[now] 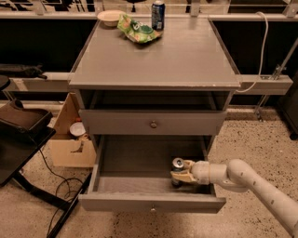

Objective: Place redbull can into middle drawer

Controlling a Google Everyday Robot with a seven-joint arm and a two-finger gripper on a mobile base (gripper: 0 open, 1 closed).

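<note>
The middle drawer [151, 203] of the grey cabinet is pulled out, with its small round knob on the front. The redbull can [178, 165] stands upright inside it at the right, silver top showing, its body mostly hidden by my fingers. My gripper [180, 172] reaches in from the right on a white arm and is shut on the can, low in the drawer. Whether the can rests on the drawer floor I cannot tell.
The knobbed drawer above [152, 123] is closed. On the cabinet top [186, 56] at the back are a white bowl [111, 16], a green chip bag [138, 29] and a blue soda can [158, 9]. A cardboard box [72, 139] and cables lie on the floor at left.
</note>
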